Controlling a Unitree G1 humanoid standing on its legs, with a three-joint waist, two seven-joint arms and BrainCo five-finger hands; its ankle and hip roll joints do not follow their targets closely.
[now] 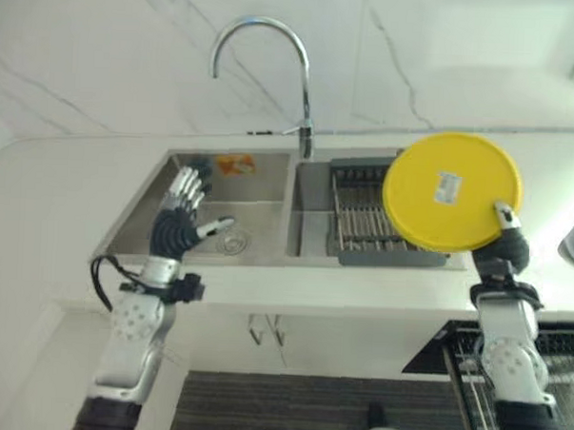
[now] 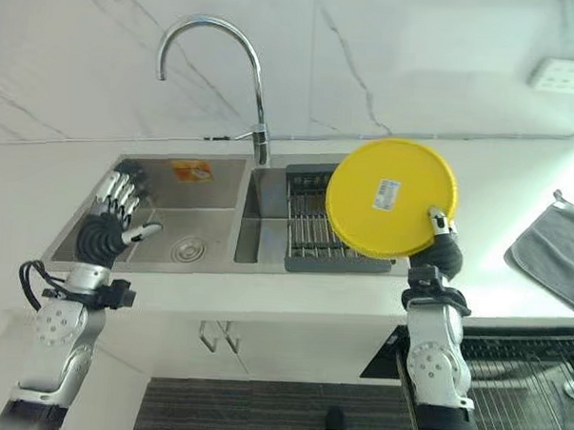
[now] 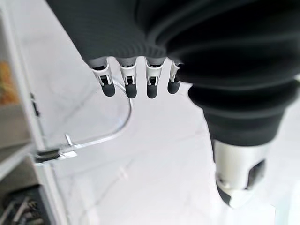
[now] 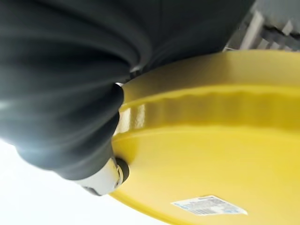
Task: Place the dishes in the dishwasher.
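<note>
Left eye view: the right hand [image 1: 507,239] holds a yellow plate [image 1: 450,191] by its rim at about five o'clock, thumb laid over the face, the plate lifted on edge above the right basin of the sink [image 1: 134,229]. Behind it a drying rack [image 1: 358,223] sits in that basin. The left hand [image 1: 177,220] hovers over the left basin, fingers straight and spread, holding nothing. A faucet [image 1: 265,62] arches at twelve o'clock. At five o'clock of the frame, below the counter, a wire dishwasher rack [image 1: 471,371] shows. My reading: the plate has been picked up and is in carry; the next move calls for swinging it down and toward five o'clock, then turning it edge-first to slot between the tines.

Right eye view: same scene; a grey cloth [image 2: 555,253] lies on the counter at three o'clock. A small white sticker [image 2: 387,194] sits near the plate's centre; its print is too small to read.

Left wrist view: the fingers [image 3: 130,84] are extended in a row, apart from the thumb, empty, with the faucet past them.

Right wrist view: the thumb [image 4: 110,174] presses the plate's underside near the rim, so the hand is clamped on the plate; the other fingers are hidden. The sticker shows again, print illegible.
</note>
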